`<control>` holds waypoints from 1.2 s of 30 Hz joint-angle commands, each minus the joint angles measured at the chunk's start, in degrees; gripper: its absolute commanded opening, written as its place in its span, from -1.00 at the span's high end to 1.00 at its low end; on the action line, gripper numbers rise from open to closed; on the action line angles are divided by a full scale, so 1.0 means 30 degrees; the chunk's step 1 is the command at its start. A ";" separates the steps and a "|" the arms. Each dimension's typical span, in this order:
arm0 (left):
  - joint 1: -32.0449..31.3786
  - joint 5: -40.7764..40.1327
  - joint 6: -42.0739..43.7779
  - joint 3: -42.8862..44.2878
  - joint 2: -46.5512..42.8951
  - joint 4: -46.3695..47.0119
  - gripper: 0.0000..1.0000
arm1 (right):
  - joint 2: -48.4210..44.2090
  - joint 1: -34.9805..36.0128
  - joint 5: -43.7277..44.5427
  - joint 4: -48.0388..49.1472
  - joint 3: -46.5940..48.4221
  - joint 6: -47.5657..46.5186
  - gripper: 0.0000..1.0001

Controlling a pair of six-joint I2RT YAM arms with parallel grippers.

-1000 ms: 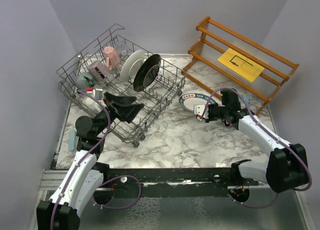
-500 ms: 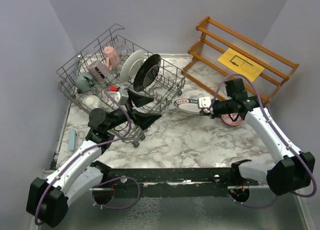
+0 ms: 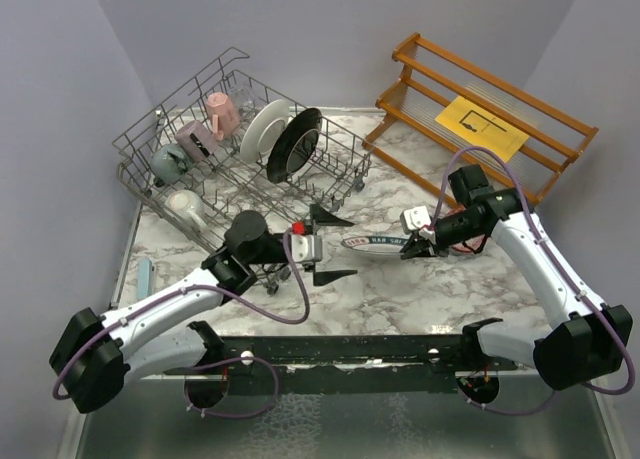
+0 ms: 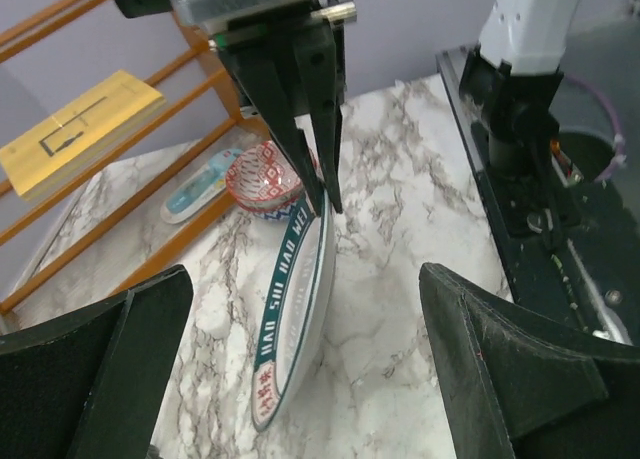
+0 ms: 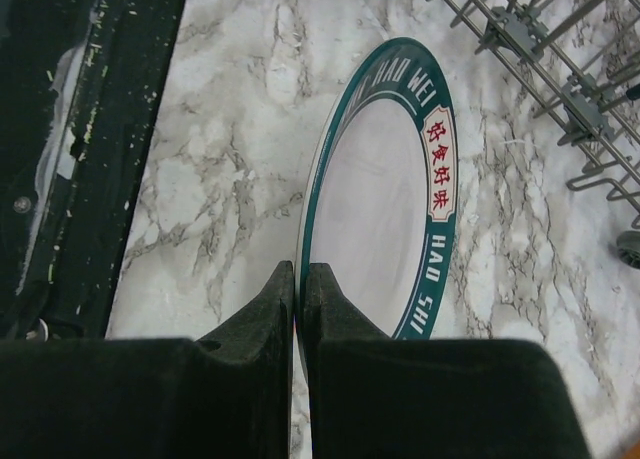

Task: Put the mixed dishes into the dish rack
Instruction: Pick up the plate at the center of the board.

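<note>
A white plate with a teal rim and red characters point(image 3: 372, 244) hangs edge-up over the marble at mid-table. My right gripper point(image 3: 412, 245) is shut on its rim, the thin edge pinched between the pads point(image 5: 300, 279). My left gripper point(image 3: 340, 247) faces it from the left, open wide. The plate point(image 4: 295, 309) stands between its two spread fingers, touching neither. The dish rack point(image 3: 170, 97) at the back left holds a pink mug point(image 3: 222, 112), a mauve mug point(image 3: 192, 139), a grey-teal mug point(image 3: 168, 161), a cream mug point(image 3: 185, 204), a white plate point(image 3: 263, 129) and a black-rimmed plate point(image 3: 295, 142).
A red patterned bowl point(image 4: 265, 179) and a light blue patterned dish point(image 4: 200, 186) lie on the marble behind the plate. The wooden slatted shelf point(image 3: 500, 89) with a yellow sheet point(image 3: 482, 127) stands at the back right. A pale blue object point(image 3: 146, 277) lies at the left table edge.
The right gripper has lifted the plate from beside the shelf and carried it slightly toward the front of the table. The left arm has swung from the rack rightward, its open gripper now round the plate's near edge.
</note>
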 commanded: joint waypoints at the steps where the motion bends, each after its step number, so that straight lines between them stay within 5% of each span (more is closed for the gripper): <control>1: -0.1030 -0.0493 0.5428 0.2301 0.1626 -0.4744 -0.98 | -0.0299 -0.0066 -0.2282 -0.1633 0.0843 -0.1609 0.99; 10: -0.1503 -0.0888 0.7547 0.5389 0.4770 -1.0497 -0.74 | -0.0449 -0.0065 -0.3348 -0.2579 0.1119 -0.2631 0.99; 17: -0.1665 -0.0767 0.7488 0.6130 0.5969 -1.1554 -0.07 | -0.0308 -0.0065 -0.3829 -0.2799 0.1166 -0.2994 0.99; 23: -0.1667 -0.0812 0.7361 0.6230 0.6204 -1.1613 0.23 | -0.0309 -0.0069 -0.4009 -0.2928 0.1250 -0.3168 0.99; 29: -0.1665 -0.0669 0.6965 0.6413 0.6476 -1.1635 0.99 | -0.0307 -0.0066 -0.4145 -0.3119 0.1282 -0.3296 0.99; 33: -0.1687 -0.0406 0.6103 0.6192 0.6034 -1.0966 1.00 | -0.0307 -0.0066 -0.4280 -0.3079 0.1363 -0.3102 0.98; 34: -0.1668 -0.0274 0.5791 0.5993 0.5799 -1.0507 1.00 | -0.0302 -0.0065 -0.4372 -0.2942 0.1407 -0.2846 0.90; 36: -0.1667 -0.0021 0.4947 0.5405 0.5133 -0.9450 1.00 | -0.0393 -0.0082 -0.4786 -0.2698 0.1546 -0.2303 0.29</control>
